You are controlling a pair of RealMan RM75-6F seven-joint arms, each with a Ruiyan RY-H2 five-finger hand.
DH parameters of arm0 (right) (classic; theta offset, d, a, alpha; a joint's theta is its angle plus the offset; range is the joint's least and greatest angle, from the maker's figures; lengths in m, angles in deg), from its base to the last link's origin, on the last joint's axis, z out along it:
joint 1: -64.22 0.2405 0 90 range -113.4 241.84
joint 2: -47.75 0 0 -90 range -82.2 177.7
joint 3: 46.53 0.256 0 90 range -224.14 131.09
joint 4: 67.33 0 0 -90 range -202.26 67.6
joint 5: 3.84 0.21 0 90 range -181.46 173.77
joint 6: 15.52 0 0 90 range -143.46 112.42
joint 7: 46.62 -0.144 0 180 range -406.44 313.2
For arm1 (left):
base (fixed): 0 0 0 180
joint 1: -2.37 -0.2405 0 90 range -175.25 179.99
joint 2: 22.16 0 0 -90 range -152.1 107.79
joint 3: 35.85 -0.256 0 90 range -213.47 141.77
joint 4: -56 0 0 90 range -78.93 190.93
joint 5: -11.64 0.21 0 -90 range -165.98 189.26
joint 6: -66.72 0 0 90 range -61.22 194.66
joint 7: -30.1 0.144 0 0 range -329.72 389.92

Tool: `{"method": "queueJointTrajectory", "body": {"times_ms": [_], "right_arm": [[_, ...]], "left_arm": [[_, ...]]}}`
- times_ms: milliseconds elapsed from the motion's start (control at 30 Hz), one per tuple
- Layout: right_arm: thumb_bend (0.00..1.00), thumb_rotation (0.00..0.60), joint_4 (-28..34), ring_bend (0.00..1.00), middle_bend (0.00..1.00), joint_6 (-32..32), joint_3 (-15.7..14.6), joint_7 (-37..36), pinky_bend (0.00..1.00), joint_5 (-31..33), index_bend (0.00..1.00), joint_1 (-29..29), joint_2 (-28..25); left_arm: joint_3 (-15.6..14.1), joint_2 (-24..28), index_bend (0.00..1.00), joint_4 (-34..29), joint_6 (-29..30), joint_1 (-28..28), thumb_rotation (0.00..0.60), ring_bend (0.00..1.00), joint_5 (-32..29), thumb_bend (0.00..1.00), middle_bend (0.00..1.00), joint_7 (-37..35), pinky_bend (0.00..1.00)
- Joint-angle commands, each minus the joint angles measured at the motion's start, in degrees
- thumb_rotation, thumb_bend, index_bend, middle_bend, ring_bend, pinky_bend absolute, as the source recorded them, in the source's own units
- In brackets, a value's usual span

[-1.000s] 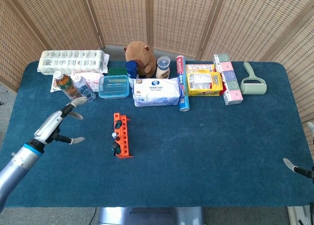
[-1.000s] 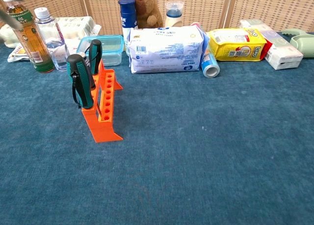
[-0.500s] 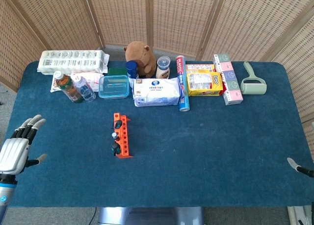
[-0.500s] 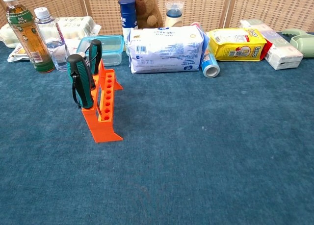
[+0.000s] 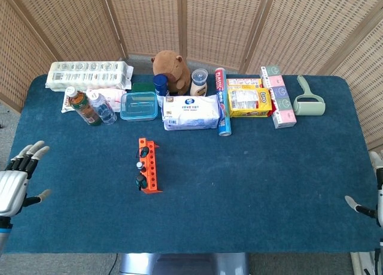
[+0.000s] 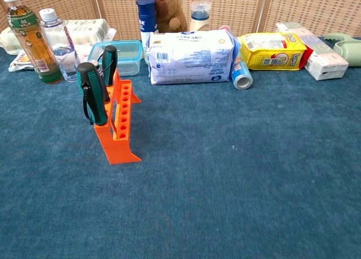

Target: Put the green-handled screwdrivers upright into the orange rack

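The left hand (image 5: 13,188), empty with fingers spread, hangs at the table's left edge, nearer than the barely visible right hand (image 5: 372,206), whose state cannot be told, to the orange rack (image 5: 151,165) mid-table, its long axis running front to back, green-handled screwdrivers (image 6: 93,95) standing upright in it.

"PLASTIC" reads on the blue tube (image 5: 222,101) lying mid-table near the back edge; other labels too small to read.
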Motion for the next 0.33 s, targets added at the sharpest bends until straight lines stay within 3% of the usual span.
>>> {"method": "queueJointTrajectory", "body": {"times_ms": [33, 333], "right_arm": [[0.00, 0.600, 0.29, 0.00, 0.01, 0.11, 0.00, 0.85, 0.00, -0.09, 0.02, 0.31, 0.23], [0.00, 0.600, 1.43, 0.00, 0.01, 0.44, -0.62, 1.37, 0.00, -0.43, 0.02, 0.26, 0.01]], "left_arm": [[0.17, 0.64, 0.00, 0.75, 0.69, -0.55, 0.600, 0.00, 1.25, 0.11, 0.00, -1.72, 0.16], [-0.62, 1.43, 0.00, 0.43, 0.17, -1.32, 0.600, 0.00, 2.93, 0.12, 0.00, -3.11, 0.16]]}}
